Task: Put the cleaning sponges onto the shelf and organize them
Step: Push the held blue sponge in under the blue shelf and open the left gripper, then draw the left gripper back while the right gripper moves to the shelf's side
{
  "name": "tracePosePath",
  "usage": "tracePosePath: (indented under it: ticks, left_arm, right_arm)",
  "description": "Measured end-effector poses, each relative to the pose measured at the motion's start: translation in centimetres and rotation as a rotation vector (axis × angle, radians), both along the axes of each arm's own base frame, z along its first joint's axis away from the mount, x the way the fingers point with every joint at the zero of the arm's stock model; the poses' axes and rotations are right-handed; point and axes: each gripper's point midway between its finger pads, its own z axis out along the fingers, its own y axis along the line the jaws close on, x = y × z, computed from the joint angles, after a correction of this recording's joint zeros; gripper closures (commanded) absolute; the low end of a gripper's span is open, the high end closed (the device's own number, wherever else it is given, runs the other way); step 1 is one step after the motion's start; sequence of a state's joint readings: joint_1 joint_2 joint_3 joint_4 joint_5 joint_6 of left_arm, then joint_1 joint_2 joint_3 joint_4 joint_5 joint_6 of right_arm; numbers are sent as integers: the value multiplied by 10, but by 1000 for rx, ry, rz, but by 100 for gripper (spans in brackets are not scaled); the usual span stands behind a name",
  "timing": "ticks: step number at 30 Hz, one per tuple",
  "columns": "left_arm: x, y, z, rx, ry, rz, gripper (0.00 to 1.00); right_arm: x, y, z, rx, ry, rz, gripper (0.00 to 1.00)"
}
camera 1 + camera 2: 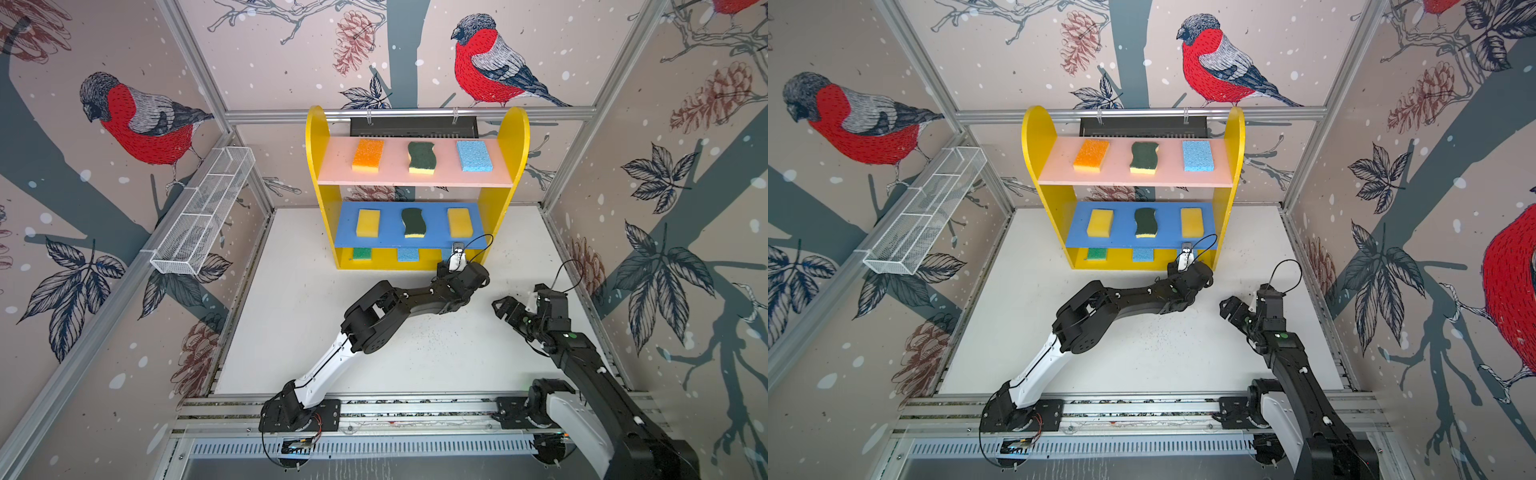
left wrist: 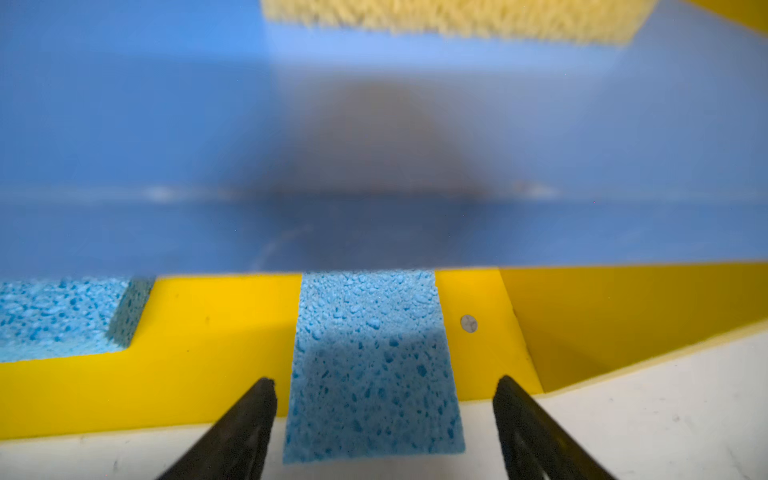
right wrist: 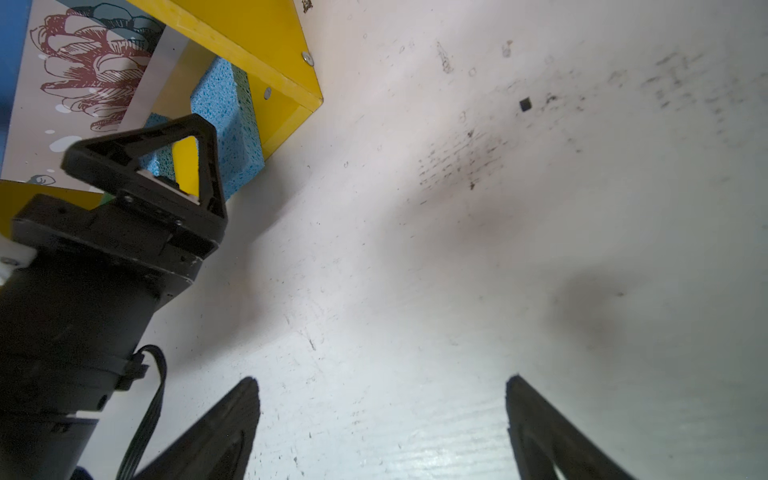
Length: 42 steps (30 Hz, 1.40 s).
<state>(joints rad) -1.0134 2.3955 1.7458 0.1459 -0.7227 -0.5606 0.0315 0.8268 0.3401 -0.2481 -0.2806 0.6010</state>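
1 shelf (image 1: 516, 137), 9 sponges (image 1: 368, 154), 3 on pink board (image 1: 445, 170), 3 on blue board (image 1: 390, 230), 3 on base (image 2: 208, 332), 1 blue sponge (image 2: 370, 353) between left gripper (image 2: 384, 386) jaws, apart, right gripper (image 3: 382, 382) jaws apart, empty

Shows shelf (image 1: 1030, 166) with orange sponge (image 1: 1091, 155), upper scourer (image 1: 1144, 157) and light blue sponge (image 1: 1198, 155) on the pink board (image 1: 1121, 178). Shows left yellow sponge (image 1: 1100, 222), lower scourer (image 1: 1145, 223) and right yellow sponge (image 1: 1192, 222) on the blue board (image 1: 1123, 233). Shows green sponge (image 1: 1096, 253) and base blue sponge (image 1: 1142, 254) beneath, left arm (image 1: 1133, 297) reaching in beside them.
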Motion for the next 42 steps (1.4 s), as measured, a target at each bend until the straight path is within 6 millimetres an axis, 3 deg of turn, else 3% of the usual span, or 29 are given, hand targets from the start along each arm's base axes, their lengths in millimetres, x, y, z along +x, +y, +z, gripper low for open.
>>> tracePosePath:
  ticks: [10, 14, 16, 20, 28, 35, 42]
  left_arm:
    - [-28, 15, 48, -71, -34, -57, 16]
    - [-43, 32, 64, -84, -36, -70, 21]
    - [-50, 44, 73, -93, -37, -73, 25]
    - [-67, 71, 91, -102, -30, -77, 32]
    - [-100, 127, 100, -78, 23, -51, 47]
    - [-121, 174, 106, -68, 50, -3, 50]
    - [-128, 214, 107, -69, 52, 39, 48]
  right_arm:
    - [-1, 12, 6, 27, -16, 49, 9]
    - [-4, 31, 7, 38, -17, 116, 18]
    - [-6, 45, 8, 51, -16, 155, 27]
    - [-5, 70, 9, 88, -14, 197, 59]
    - [2, 99, -5, 203, 12, 180, 95]
    - [8, 118, -23, 298, 31, 145, 99]
    - [24, 134, -20, 353, -8, 106, 99]
